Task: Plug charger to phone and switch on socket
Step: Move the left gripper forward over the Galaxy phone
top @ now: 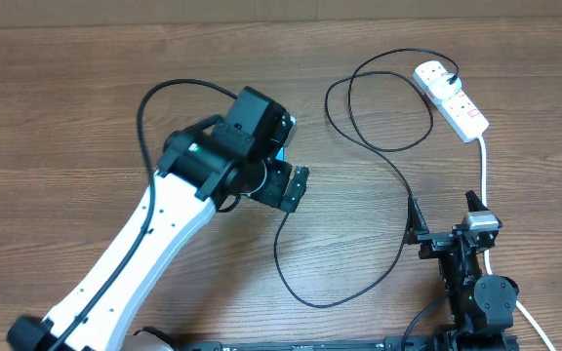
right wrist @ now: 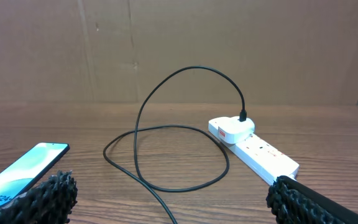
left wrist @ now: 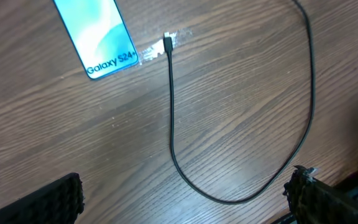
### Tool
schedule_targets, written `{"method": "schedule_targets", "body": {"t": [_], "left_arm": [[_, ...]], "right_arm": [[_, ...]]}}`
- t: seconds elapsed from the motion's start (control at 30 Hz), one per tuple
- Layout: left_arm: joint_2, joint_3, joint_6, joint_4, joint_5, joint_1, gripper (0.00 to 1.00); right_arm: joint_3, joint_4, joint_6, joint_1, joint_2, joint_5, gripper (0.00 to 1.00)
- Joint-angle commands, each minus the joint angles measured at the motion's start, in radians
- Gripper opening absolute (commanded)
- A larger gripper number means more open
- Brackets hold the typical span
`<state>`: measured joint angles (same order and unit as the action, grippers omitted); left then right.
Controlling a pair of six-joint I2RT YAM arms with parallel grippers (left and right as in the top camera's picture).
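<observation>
The phone (left wrist: pixel 98 37) lies flat with its blue screen lit, "Galaxy" text at its near short edge. In the overhead view only a cyan sliver (top: pixel 283 146) shows under my left wrist. The charger cable (left wrist: pixel 241 193) is thin and black; its small connector tip (left wrist: pixel 167 43) lies on the table just right of the phone, not touching it. Its other end enters a white adapter (right wrist: pixel 232 127) seated in the white power strip (right wrist: pixel 263 155) at the far right (top: pixel 452 97). My left gripper (left wrist: pixel 182 205) is open and empty, hovering above the cable. My right gripper (right wrist: pixel 173 205) is open and empty.
The cable (top: pixel 379 146) makes wide loops across the wooden table between the phone and the strip. The strip's thick white lead (top: pixel 484 171) runs down past my right arm (top: pixel 466 263). A cardboard wall (right wrist: pixel 166 50) stands behind the table.
</observation>
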<state>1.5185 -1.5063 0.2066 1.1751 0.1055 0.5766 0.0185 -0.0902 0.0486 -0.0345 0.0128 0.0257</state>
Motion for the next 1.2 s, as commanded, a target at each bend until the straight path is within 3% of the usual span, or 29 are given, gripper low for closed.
{"method": "schedule_targets", "body": {"t": [0.0, 0.43, 0.7, 0.97, 1.17], "left_arm": [[0.055, -0.026, 0.01, 0.003, 0.026, 0.006, 1.0], [0.167, -0.026, 0.017, -0.011, 0.027, 0.006, 1.0], [0.17, -0.025, 0.177, -0.014, 0.026, 0.006, 1.0], [0.171, -0.025, 0.183, -0.024, 0.026, 0.006, 1.0], [0.185, -0.041, 0.182, 0.058, 0.008, 0.006, 1.0]], "right_arm": [[-0.01, 0.006, 0.002, -0.005, -0.01, -0.005, 1.0], [-0.01, 0.006, 0.002, -0.005, -0.01, -0.005, 1.0], [-0.01, 0.006, 0.002, -0.005, -0.01, -0.005, 1.0], [-0.01, 0.006, 0.002, -0.005, -0.01, -0.005, 1.0], [-0.01, 0.006, 0.002, -0.005, -0.01, -0.005, 1.0]]}}
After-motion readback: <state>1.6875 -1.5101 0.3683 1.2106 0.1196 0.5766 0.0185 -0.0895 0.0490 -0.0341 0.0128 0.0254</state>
